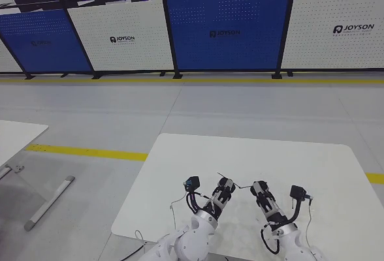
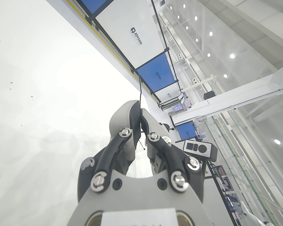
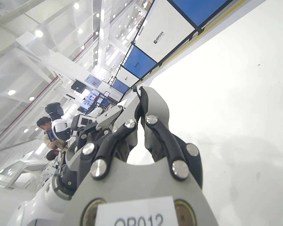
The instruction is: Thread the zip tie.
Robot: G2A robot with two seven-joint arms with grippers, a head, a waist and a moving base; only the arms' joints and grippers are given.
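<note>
One zip tie (image 2: 140, 88) in left tool (image 2: 140, 110)

White table (image 1: 198, 156) with rounded corners, standing on a grey floor (image 1: 113, 111) crossed by a yellow line (image 1: 81, 151), small dark specks (image 2: 10, 83) on its surface, second white table (image 1: 9, 140) at far left

**Two arms close together, near on the bench**

Over the near part of the bench (image 1: 244, 153), the left end effector (image 1: 226, 184) (image 2: 140, 109) sits just left of the right end effector (image 1: 257, 188) (image 3: 141, 95). The zip tie (image 1: 241, 186) (image 2: 140, 88) (image 3: 135, 89) runs between them, pinched in both.
</note>
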